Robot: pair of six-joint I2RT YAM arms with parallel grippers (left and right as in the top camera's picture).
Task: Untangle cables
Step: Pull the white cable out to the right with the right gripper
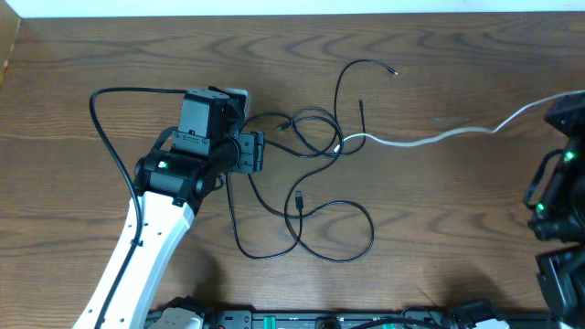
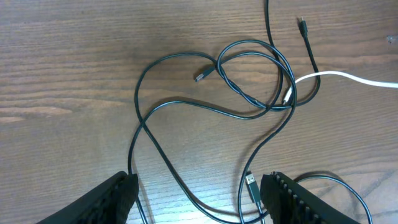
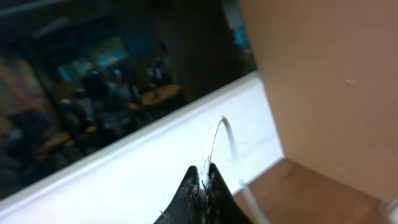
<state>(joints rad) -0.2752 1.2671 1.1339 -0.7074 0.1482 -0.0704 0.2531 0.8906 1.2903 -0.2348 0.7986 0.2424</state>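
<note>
Soft, even light falls from above in the overhead view. The wooden table (image 1: 439,228) shows clear grain, shadows are faint, and a pale strip along the top edge is washed out. The left wrist view is sharp on the black cables (image 2: 249,106). The left gripper's fingers (image 2: 112,199) look dark and soft. The right wrist view is dim and blurred, with a murky background. There the white cable (image 3: 217,134) and right gripper (image 3: 203,169) are out of focus.
</note>
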